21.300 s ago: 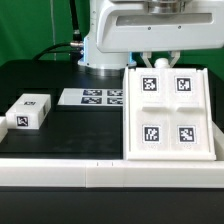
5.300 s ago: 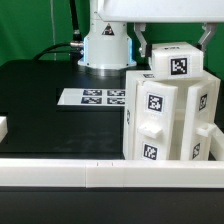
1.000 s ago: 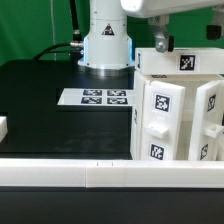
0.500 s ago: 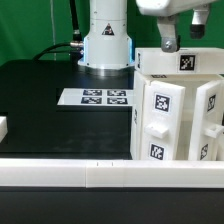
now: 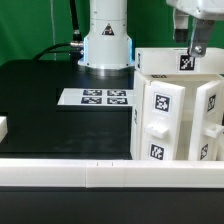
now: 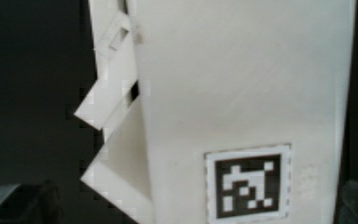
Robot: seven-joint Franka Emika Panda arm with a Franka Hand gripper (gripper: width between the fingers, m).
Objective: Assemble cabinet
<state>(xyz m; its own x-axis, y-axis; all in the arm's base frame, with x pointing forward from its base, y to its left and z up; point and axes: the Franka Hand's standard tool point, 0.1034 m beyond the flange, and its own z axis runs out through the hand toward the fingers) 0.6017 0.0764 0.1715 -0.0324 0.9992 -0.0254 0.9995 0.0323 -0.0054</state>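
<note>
Your cabinet [image 5: 178, 108] stands upright on the black table [image 5: 45, 110], directly below the claw [image 5: 193, 38], which hangs above its tagged top. The exterior view gives you 2 tagged doors on its front; the wrist view shows only 1 tall white face with 1 tag [image 6: 252, 181]. The claw is fully open. Well off from the claw lies the marker board [image 5: 95, 97], before the robot base [image 5: 106, 40].
</note>
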